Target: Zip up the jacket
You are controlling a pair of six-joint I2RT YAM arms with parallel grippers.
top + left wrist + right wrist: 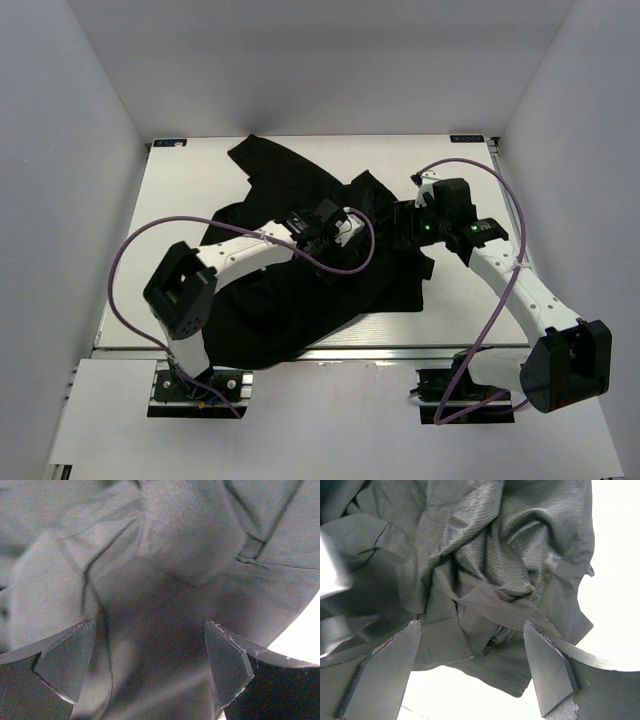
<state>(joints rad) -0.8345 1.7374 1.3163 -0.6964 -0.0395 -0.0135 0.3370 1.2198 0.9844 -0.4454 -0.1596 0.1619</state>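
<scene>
The jacket (pixel 290 180) lies crumpled across the middle of the desk (pixel 180 190). The left gripper (pixel 150 630) is spread wide over the jacket's middle, its fingers (pixel 65 660) low over smooth black cloth with nothing pinched between them. The right gripper (pixel 472 625) also stands wide apart, above the jacket's bunched right edge, holding nothing.

jacket (pixel 285 312) zipper — lost in folds | grey blur (pixel 332 575) — cut off, unidentifiable
</scene>
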